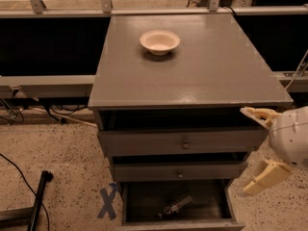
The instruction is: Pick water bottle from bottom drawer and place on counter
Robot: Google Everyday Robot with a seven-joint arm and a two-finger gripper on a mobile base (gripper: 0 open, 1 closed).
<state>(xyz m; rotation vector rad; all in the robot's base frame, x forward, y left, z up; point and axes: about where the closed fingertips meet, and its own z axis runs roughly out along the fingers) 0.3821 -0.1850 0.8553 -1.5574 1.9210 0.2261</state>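
The bottom drawer (139, 201) stands pulled open at the foot of the grey-brown cabinet, its inside dark. The water bottle (176, 205) lies on its side in it, near the middle, clear and crinkled. The counter (202, 76) is the broad grey top above, with a white bowl (160, 41) at its back middle. My gripper (255, 150) is at the right edge of the view, beside the cabinet just above counter height. Its cream fingers (263, 176) are spread apart and hold nothing. It is up and to the right of the bottle.
Two shallower drawers with small knobs (185, 145) sit above the bottom drawer. A blue X mark (109, 202) is on the speckled floor at the lower left. A black pole (38, 198) and cables (14, 170) lie on the floor to the left. Metal rails run behind the cabinet.
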